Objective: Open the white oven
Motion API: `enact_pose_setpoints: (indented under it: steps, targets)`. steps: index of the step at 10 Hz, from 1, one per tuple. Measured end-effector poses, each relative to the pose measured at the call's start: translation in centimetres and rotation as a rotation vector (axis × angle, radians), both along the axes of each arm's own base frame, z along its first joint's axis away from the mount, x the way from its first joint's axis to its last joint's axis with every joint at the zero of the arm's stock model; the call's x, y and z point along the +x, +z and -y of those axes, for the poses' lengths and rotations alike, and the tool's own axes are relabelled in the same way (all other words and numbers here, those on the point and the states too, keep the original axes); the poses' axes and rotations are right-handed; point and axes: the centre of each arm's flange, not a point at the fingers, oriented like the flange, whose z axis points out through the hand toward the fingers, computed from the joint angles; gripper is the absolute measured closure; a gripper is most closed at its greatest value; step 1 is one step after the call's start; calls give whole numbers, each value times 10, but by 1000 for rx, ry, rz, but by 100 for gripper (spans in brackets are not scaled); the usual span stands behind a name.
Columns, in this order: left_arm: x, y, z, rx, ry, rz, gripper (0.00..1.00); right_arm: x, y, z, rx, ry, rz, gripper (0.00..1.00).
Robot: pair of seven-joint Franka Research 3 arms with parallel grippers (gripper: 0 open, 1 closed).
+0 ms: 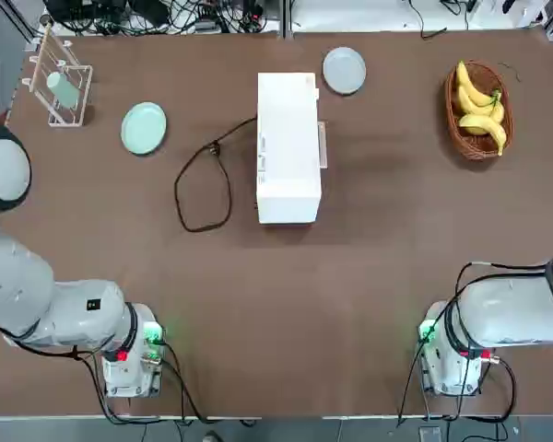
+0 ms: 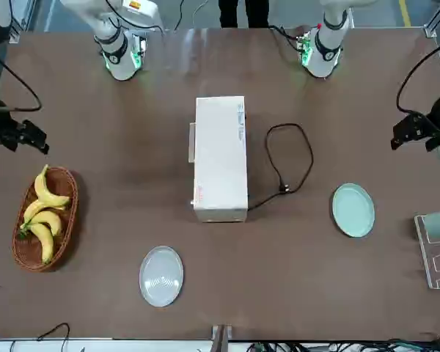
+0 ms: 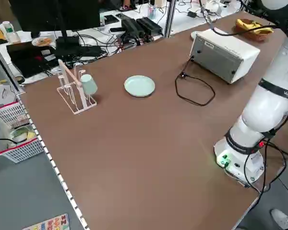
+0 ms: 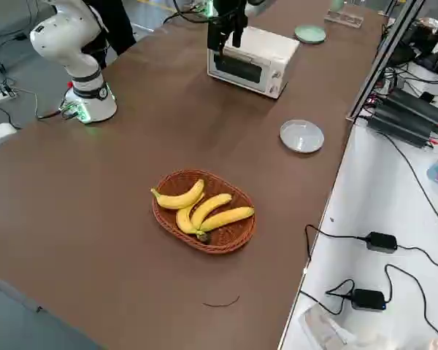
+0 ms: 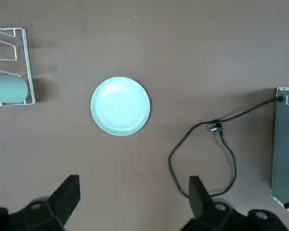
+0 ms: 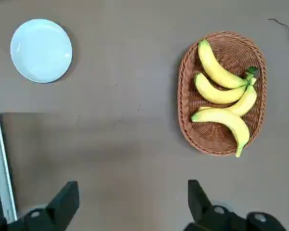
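White oven (image 1: 288,147) long axis toward robot, door facing its right, closed, both grippers spread, empty

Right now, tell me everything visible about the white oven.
The white oven is a white box near the table's middle, resting flat, its glass-paned door shut and facing the robot's right. Its grey vented back faces left; a black power cord loops from there across the table, unplugged. Neither end effector touches it.
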Motion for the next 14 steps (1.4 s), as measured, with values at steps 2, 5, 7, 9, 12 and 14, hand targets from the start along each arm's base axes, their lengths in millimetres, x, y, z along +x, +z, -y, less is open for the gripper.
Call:
enact_pose_setpoints:
  steps: [2, 5, 7, 9, 12, 14]
  targets:
    - [0, -1, 4, -1, -7, -2, 0, 0, 0, 1, 2, 6, 0, 0]
    - [-3, -14, 65, -17, 10, -23, 0, 0, 0, 2, 4, 19, -1, 1]
    - [-10, -39, 142, -21, 34, -60, 6, 0, -2, 1, 23, 63, -1, 11]
    - [-21, -65, 208, -33, 64, -73, 31, 5, -16, -2, 58, 81, 17, 44]
    - [-49, -106, 323, -68, 86, -58, 61, 20, -74, -38, 114, 128, 19, 91]
    - [-78, -137, 397, -93, 110, -59, 78, 18, -125, -95, 320, 143, -19, 99]
